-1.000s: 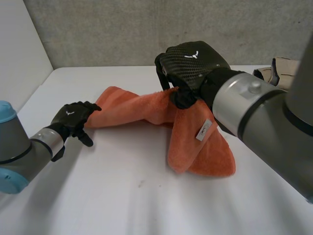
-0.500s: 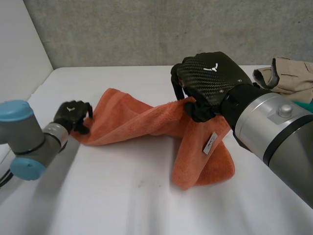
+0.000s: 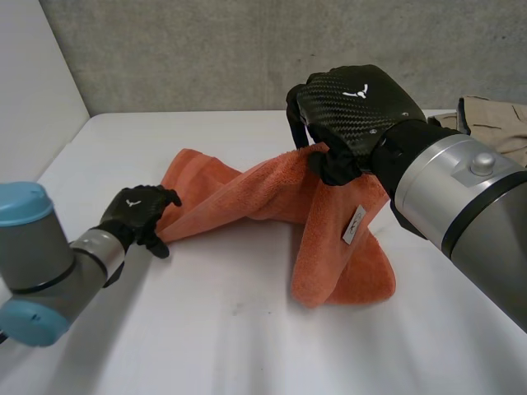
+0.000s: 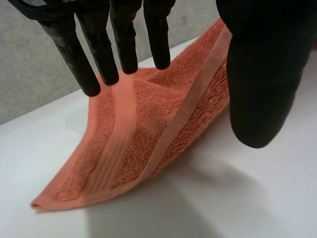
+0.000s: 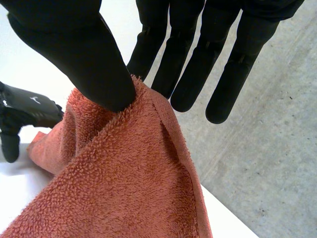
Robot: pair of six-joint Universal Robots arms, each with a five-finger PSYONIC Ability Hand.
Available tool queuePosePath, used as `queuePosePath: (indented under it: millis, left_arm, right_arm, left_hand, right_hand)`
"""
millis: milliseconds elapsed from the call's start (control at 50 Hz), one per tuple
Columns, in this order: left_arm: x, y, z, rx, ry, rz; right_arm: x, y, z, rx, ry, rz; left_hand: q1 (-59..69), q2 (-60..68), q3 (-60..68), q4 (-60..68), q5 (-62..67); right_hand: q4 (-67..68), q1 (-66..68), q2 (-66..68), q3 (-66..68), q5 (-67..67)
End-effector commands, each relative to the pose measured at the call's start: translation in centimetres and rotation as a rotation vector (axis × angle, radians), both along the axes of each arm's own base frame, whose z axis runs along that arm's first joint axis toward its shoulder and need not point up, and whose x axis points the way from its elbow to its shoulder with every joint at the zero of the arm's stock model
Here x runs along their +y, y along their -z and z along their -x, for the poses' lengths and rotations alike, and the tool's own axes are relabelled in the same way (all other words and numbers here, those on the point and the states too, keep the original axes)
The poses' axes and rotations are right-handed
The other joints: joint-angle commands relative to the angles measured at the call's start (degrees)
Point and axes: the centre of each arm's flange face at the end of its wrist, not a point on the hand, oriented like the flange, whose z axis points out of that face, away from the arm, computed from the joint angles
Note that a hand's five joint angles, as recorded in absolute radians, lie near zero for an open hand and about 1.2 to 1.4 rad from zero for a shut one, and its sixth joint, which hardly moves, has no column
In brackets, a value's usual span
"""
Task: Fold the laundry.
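We saw the orange towel (image 3: 329, 247) slung above the white table (image 3: 247, 337). Our right hand (image 3: 354, 107) pinched its raised edge between thumb and fingers, and our left hand (image 3: 136, 210) reached for the low end near a corner.

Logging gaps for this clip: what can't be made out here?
- Beige garment, head view: mostly hidden behind the right arm and cut by the edge.
- White tag on the orange towel, head view: print too small to read.
- Left hand, head view: whether it actually grips the towel is unclear.
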Motion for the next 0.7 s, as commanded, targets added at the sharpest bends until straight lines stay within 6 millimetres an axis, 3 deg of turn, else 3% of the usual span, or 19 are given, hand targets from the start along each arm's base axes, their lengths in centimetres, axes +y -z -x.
queuePosePath:
  millis: [20, 40, 60, 120, 140, 180, 200, 280, 300, 340, 380, 420, 480, 540, 640, 700]
  left_arm:
    - [-3.0, 1.8, 1.6, -0.003, 0.015, 0.004]
    - [-3.1, 2.1, 1.6, -0.009, 0.012, -0.002]
    - [-3.4, 2.2, 1.5, -0.013, -0.004, 0.001]
    - [-3.7, 1.1, 0.9, -0.015, -0.047, 0.021]
    - [-3.7, -1.5, 0.5, -0.002, -0.067, 0.081]
    - [-3.3, -3.9, 0.1, 0.013, -0.079, 0.129]
    - [-2.5, -6.3, -0.6, 0.025, -0.089, 0.182]
    - [-0.7, -10.9, -2.1, 0.049, -0.106, 0.298]
    - [0.6, -13.2, -2.7, 0.061, -0.1, 0.362]
    - [2.1, -15.0, -2.8, 0.074, -0.078, 0.414]
    - [3.0, -15.7, -2.8, 0.078, -0.058, 0.432]
    - [4.0, -15.7, -2.7, 0.08, -0.033, 0.432]
    - [4.5, -15.2, -2.4, 0.081, -0.012, 0.421]
    - [4.3, -13.4, -2.4, 0.07, -0.014, 0.364]
    - [1.2, -6.3, -2.0, 0.018, -0.019, 0.151]
    - [-0.6, -4.8, -1.5, -0.001, -0.01, 0.134]
  right_arm:
    - [-0.1, 0.3, 0.3, 0.007, 0.013, -0.009]
    - [-0.2, 0.3, 0.4, 0.006, 0.015, -0.008]
    - [-0.2, 0.2, 0.4, 0.005, 0.016, -0.007]
    - [-0.7, 0.3, 0.6, 0.014, 0.031, -0.001]
    - [-0.8, 0.3, 0.7, 0.016, 0.034, 0.001]
    - [-1.7, 0.0, 1.2, 0.018, 0.063, 0.014]
    - [-1.9, -0.1, 1.4, 0.023, 0.072, 0.018]
    - [-3.3, -0.1, 2.4, 0.096, 0.113, 0.064]
    - [-3.7, 0.1, 2.7, 0.149, 0.121, 0.084]
    - [-3.8, 0.4, 3.0, 0.205, 0.122, 0.095]
    - [-3.7, 0.8, 3.1, 0.282, 0.11, 0.108]
    - [-3.9, 1.5, 3.0, 0.332, 0.102, 0.107]
    - [-4.8, 4.1, 2.5, 0.427, 0.077, 0.052]
    - [-6.0, 7.2, 2.0, 0.49, 0.054, -0.029]
    - [-8.1, 11.6, 1.1, 0.552, 0.041, -0.131]
    - [-9.6, 13.5, 0.3, 0.557, 0.039, -0.154]
  left_hand:
    - [42.11, 42.59, 42.28, 42.96, 43.32]
    - [52.87, 53.35, 53.04, 53.72, 54.08]
    - [55.62, 56.1, 55.79, 56.47, 56.83]
    - [55.65, 56.13, 55.82, 56.5, 56.86]
    - [55.65, 56.13, 55.82, 56.5, 56.86]
    - [55.65, 56.13, 55.82, 56.5, 56.86]
    - [55.65, 56.13, 55.82, 56.5, 56.86]
    - [55.65, 56.13, 55.82, 56.5, 56.86]
    - [55.65, 56.13, 55.82, 56.5, 56.86]
    - [55.65, 56.13, 55.82, 56.5, 56.86]
    - [55.65, 56.13, 55.82, 56.5, 56.86]
    - [55.65, 56.13, 55.82, 56.5, 56.86]
    - [55.65, 56.13, 55.82, 56.5, 56.86]
    - [55.65, 56.13, 55.82, 56.5, 56.86]
    - [55.65, 56.13, 55.82, 56.5, 56.86]
    - [55.65, 56.13, 55.82, 56.5, 56.86]
  right_hand:
    - [11.3, 16.92, 13.08, 11.89, 15.1]
    - [11.3, 16.92, 13.08, 11.89, 15.1]
    - [11.3, 16.92, 13.08, 11.89, 15.1]
    - [11.3, 16.92, 13.08, 11.89, 15.1]
    - [11.3, 16.92, 13.08, 11.89, 15.1]
    - [11.3, 16.92, 13.08, 11.89, 15.1]
    - [11.3, 16.92, 13.08, 11.89, 15.1]
    - [11.3, 16.92, 13.08, 11.89, 15.1]
    - [11.3, 16.92, 13.08, 11.89, 15.1]
    - [11.3, 16.92, 13.08, 11.89, 15.1]
    - [11.3, 16.92, 13.08, 11.89, 15.1]
    - [11.3, 16.92, 13.08, 11.89, 15.1]
    - [11.3, 16.92, 13.08, 11.89, 15.1]
    - [11.3, 16.92, 13.08, 11.89, 15.1]
    - [11.3, 16.92, 13.08, 11.89, 15.1]
    - [11.3, 16.92, 13.08, 11.89, 15.1]
